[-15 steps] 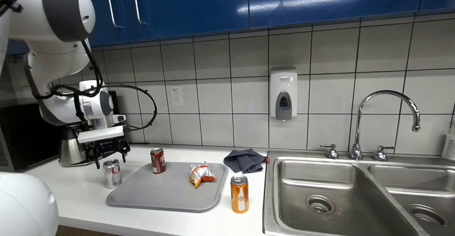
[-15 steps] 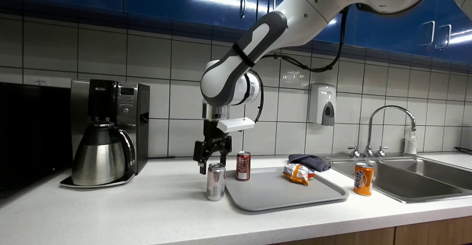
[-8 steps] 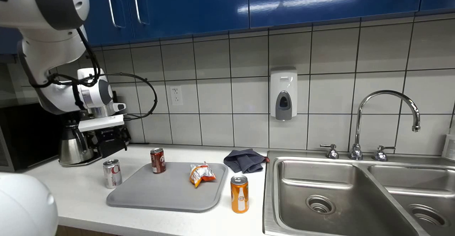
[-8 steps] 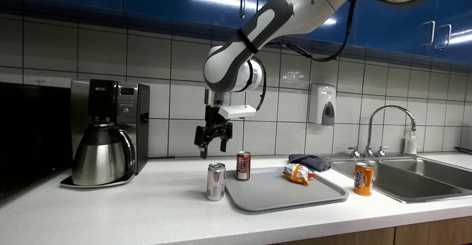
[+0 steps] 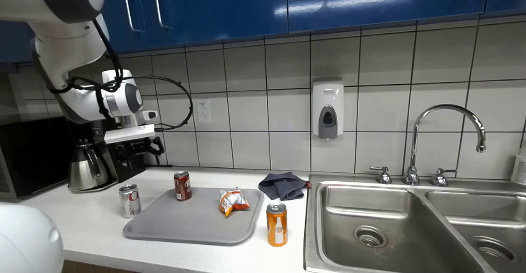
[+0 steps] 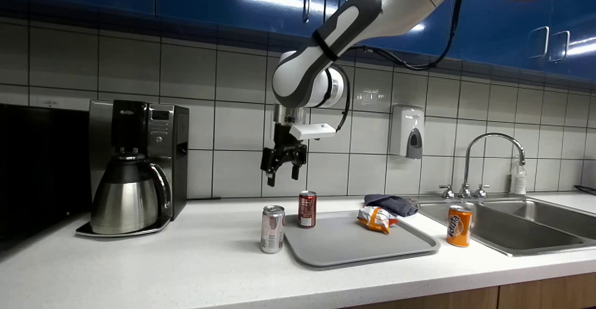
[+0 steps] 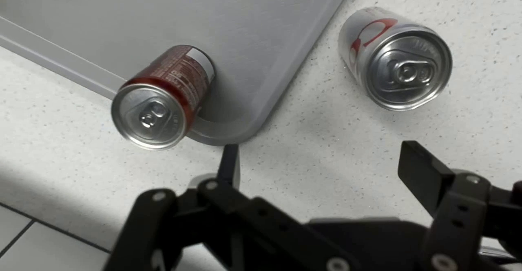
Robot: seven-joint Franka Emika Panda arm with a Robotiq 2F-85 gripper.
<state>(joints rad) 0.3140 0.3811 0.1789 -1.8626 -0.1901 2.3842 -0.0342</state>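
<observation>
Blue cabinets point(image 5: 218, 5) fill the top of both exterior views, over a wall of pale tiles point(image 5: 246, 112) and a white counter point(image 6: 209, 272) that crosses the lower part of the frame. From the upper right of an exterior view, a white and dark-grey arm point(image 6: 391, 11) slants down to the gripper point(image 6: 283, 178), which hangs left of centre, above the counter and apart from the cans. Its two fingers point(image 7: 424, 177) are spread wide, with speckled counter showing between them in the lower half of the wrist view.

Nearest to it are two cans. At left of centre in the wrist view, a red can point(image 7: 167, 91) stands upright on a grey tray point(image 7: 253, 38), close to one corner (it seems to lean only through the camera's slant). At the upper right of that view, a silver can point(image 7: 393, 61) stands upright on the counter, just beside the tray.

Farther across the tray lies a silver and orange packet point(image 6: 375, 218), right of centre in an exterior view. An orange can point(image 6: 459, 225) stands on the counter between the tray and a steel sink point(image 6: 517, 230). Near the sink's back corner lies a crumpled dark cloth point(image 5: 281, 186). At the far left, a coffee maker point(image 6: 160, 169) stands with its metal carafe point(image 6: 125, 206).
</observation>
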